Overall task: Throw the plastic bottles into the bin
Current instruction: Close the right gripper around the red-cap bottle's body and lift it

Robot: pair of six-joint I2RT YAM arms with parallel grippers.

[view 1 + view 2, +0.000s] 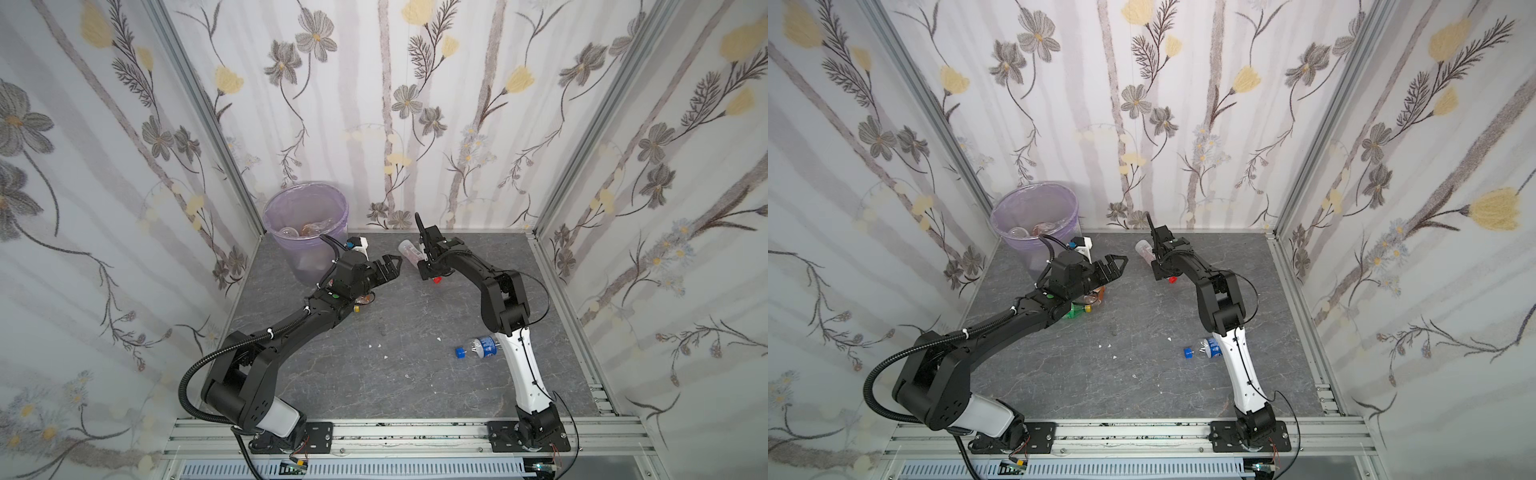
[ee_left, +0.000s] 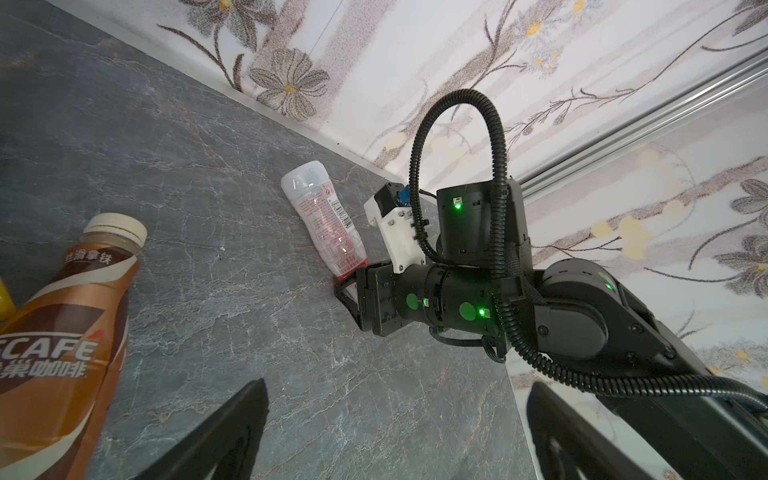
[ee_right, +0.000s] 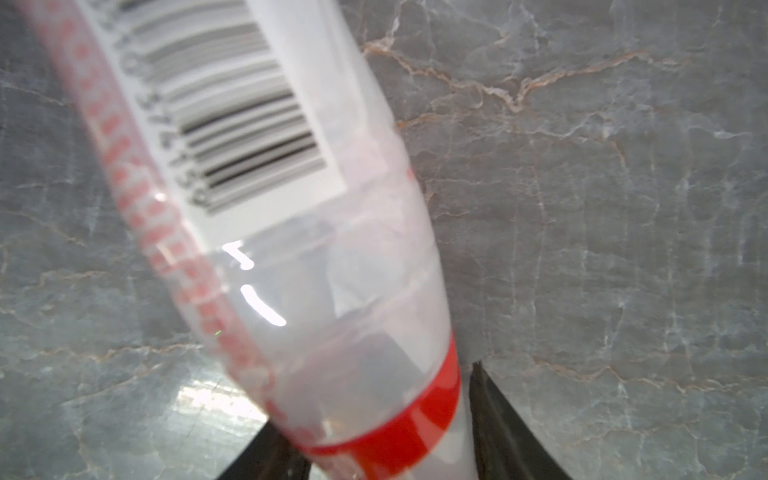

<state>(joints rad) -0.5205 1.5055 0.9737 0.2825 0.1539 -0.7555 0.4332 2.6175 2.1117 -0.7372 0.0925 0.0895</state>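
At the back left corner: bin (image 1: 274,199), lilac-bagged, already holding at least a clear bottle (image 1: 286,232) and a brownish bottle (image 1: 311,227).

Just in front of it: left claw (image 1: 391,266), spread wide and empty, hovering above the table (image 1: 374,374) and touching nothing.

Beneath that arm, lying flat: coffee bottle (image 2: 62,332) and green bottle (image 1: 1073,312), close together. Touching or only beside each other, cannot tell.

Right of centre, near the back wall: right claw (image 1: 428,266), closed round the neck of the red-cap bottle (image 1: 409,251), just above the cap. Fingers (image 3: 507,436) tight against the neck in the wrist view. Body slanting away from the claw toward the bin side, base low by the table. Resting or just lifted, cannot tell.

Further right and nearer the front, just beside the right arm's white link (image 1: 519,365): blue-label bottle (image 1: 482,347) on its side, blue cap at its left end.

Judged as the pick-up step for the red-cap bottle: grasp made, lift not yet done.

- **Next:** raise it clear of the table, carry it left past the open left claw, release over the bin's mouth.
- **Hold:** calls for a firm one, with a neck grip and a long body free to swing.
- **Height:** calls for enough to clear a rim taller than any bottle.
- **After that:** three bottles left on the table, by this count.
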